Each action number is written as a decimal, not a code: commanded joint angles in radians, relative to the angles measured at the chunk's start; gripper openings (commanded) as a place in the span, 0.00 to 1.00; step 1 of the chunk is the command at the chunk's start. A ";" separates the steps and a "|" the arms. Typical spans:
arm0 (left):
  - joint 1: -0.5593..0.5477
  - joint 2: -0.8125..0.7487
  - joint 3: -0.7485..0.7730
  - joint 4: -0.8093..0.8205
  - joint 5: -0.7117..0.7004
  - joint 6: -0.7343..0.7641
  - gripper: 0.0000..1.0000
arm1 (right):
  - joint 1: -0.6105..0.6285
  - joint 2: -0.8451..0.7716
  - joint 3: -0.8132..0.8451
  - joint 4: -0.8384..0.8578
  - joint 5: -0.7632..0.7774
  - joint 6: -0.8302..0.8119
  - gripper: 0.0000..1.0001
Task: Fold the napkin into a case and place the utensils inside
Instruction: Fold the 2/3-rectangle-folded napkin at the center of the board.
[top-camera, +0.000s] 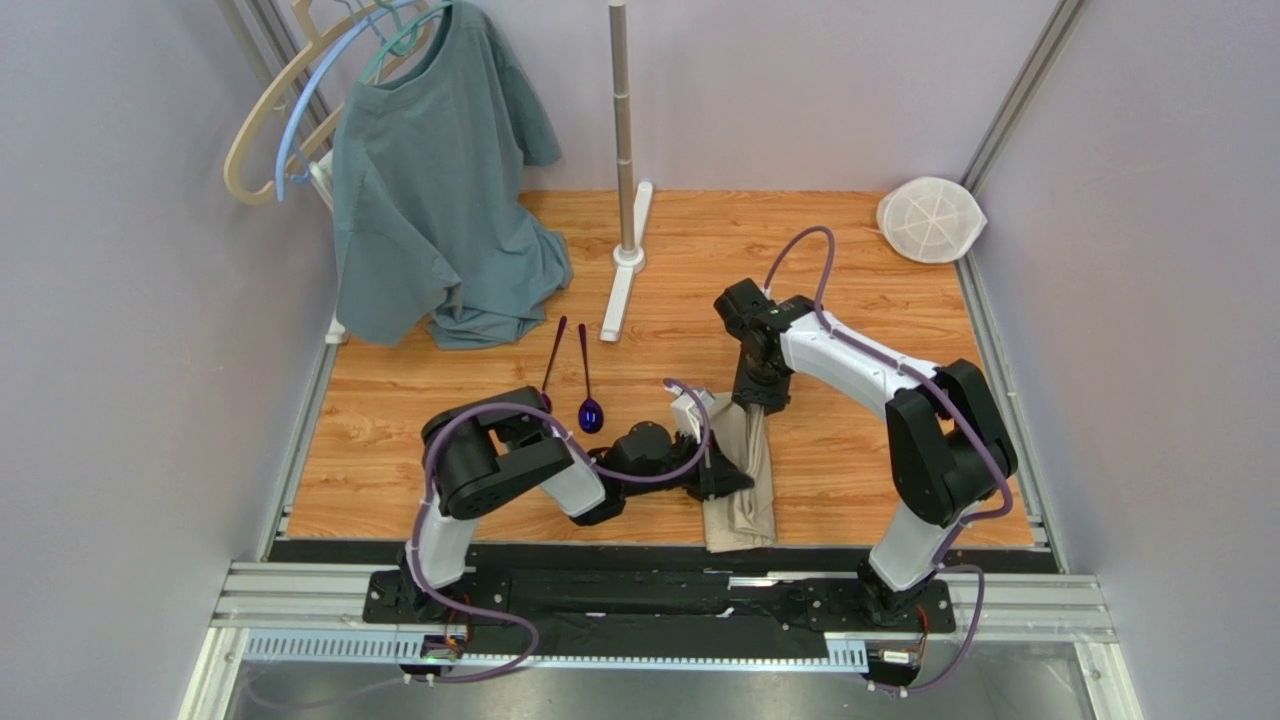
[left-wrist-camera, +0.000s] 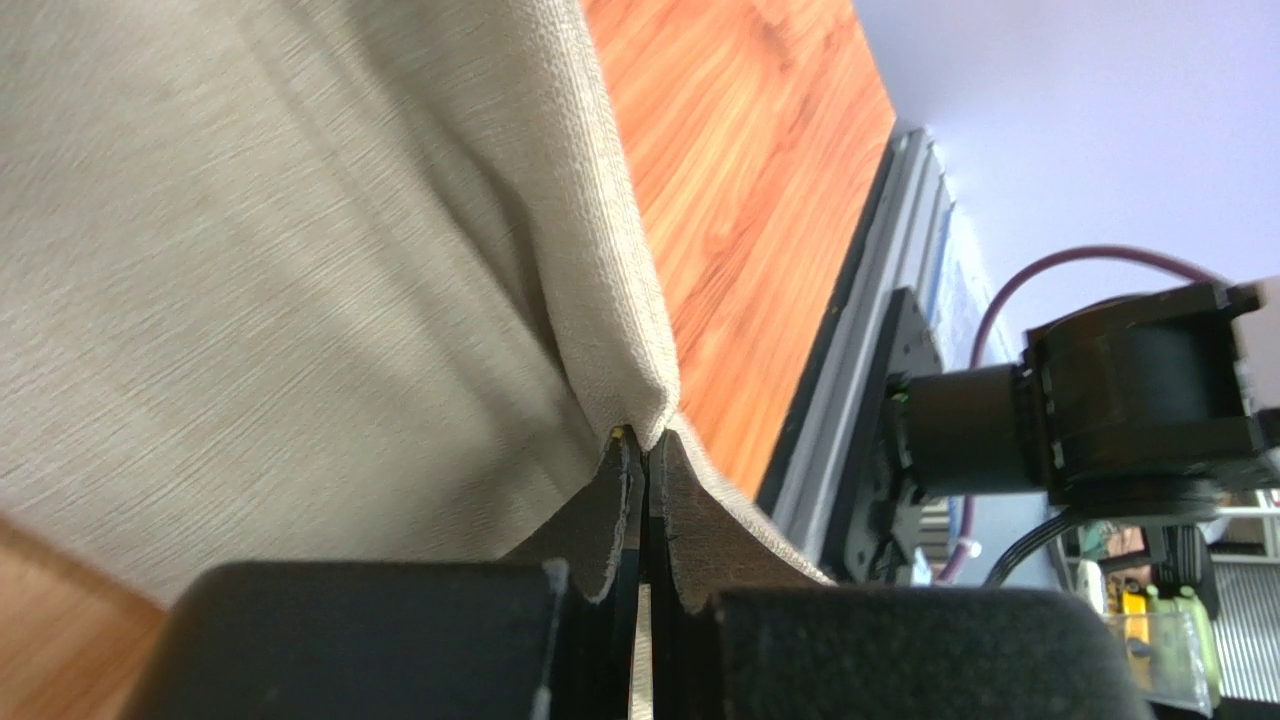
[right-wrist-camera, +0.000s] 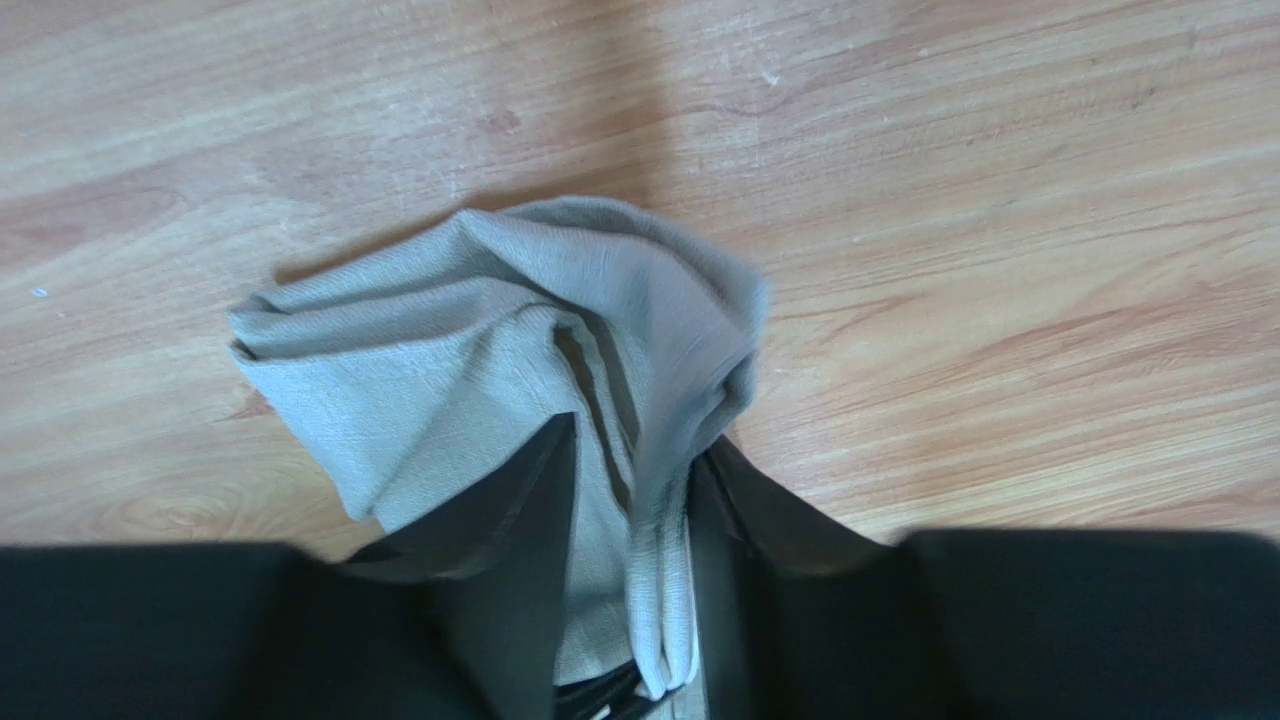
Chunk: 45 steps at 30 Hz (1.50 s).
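Napkin (top-camera: 741, 483), folded into a narrow strip, lies on the table (top-camera: 872, 300) between both arms. The left gripper (left-wrist-camera: 646, 443) is clamped on its edge; the right gripper (right-wrist-camera: 639, 438) stands parted around a bunched end (loose). Best to flatten that bunch before fetching the spoons (top-camera: 589, 408), which lie nearby to the left.

Your top camera looks down from above and behind the arms (top-camera: 842, 360), taking in the whole table (top-camera: 842, 240). Your left wrist camera sits pressed close to the napkin (left-wrist-camera: 301, 225), facing the near rail (left-wrist-camera: 920, 210). Your right wrist camera looks steeply down, close. All three share that napkin.
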 joint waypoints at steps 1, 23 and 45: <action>0.003 0.057 -0.034 0.147 0.046 -0.006 0.00 | -0.008 -0.030 0.074 0.050 0.024 -0.048 0.44; 0.026 -0.102 -0.090 -0.022 0.072 0.043 0.53 | 0.032 0.075 0.070 0.188 -0.124 -0.086 0.34; 0.157 -0.432 -0.019 -0.794 -0.090 0.100 0.26 | 0.041 -0.134 -0.210 0.344 -0.189 -0.239 0.49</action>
